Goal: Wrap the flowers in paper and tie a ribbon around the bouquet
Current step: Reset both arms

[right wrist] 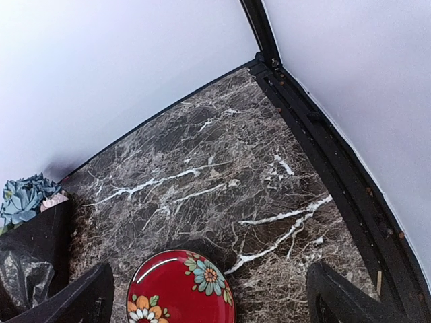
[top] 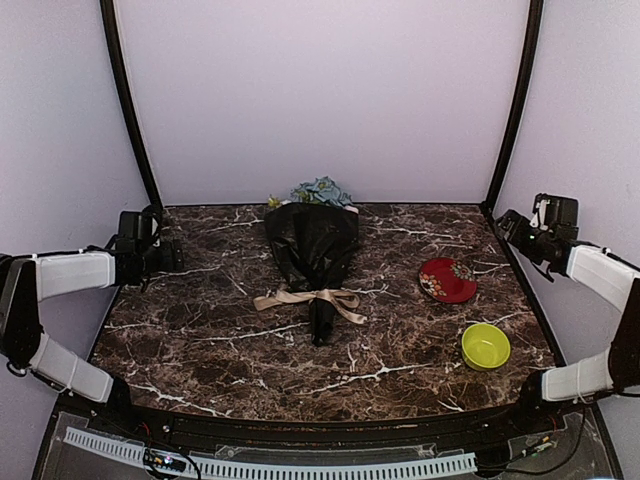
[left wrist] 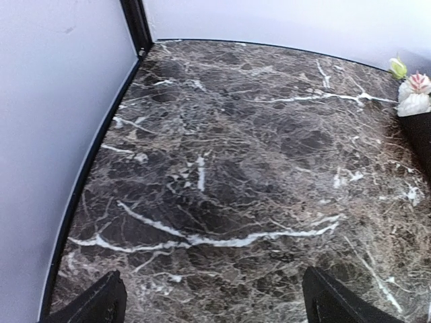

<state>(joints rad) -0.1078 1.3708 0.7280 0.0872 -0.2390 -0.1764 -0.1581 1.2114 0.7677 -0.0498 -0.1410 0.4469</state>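
On the bench, flowers sit in the paper cone, ribbon tied; plate and bowl lie right of it. Left gripper and right gripper hang released at the side edges

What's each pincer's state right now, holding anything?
Left pincer: open, holding nothing.
Right pincer: open, holding nothing.

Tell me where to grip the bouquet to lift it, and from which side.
Probably the narrow waist of the bouquet, beside the ribbon bow, from above with jaws across it. It lies flat, tip nearward, and the cone is slimmest there; the wide end looks too broad.
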